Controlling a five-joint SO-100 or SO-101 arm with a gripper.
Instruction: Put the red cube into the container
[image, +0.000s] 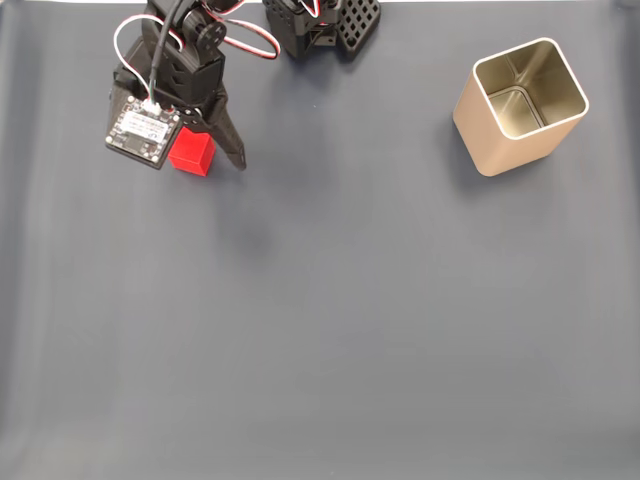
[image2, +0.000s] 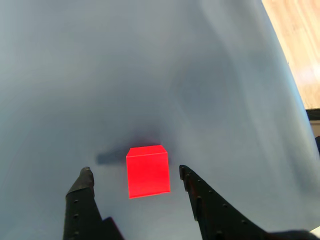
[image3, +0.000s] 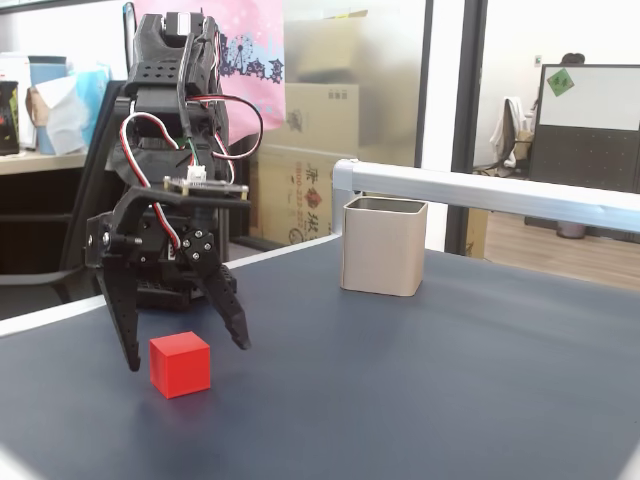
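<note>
Red cube (image3: 180, 365) on mat — tool (image3: 185, 350) tips down, spread wide, straddling it, gripping nothing.

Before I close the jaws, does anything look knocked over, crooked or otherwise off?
Nothing stands out. The red cube sits flat on the dark mat, between the open jaws of the gripper and touching neither. The container stands upright and apart from them, its mouth open and nothing visible inside.

The arm bent steeply down, its gripper (image3: 185, 352) spread wide, both fingertips (image2: 86, 176) hovering near the table.
</note>
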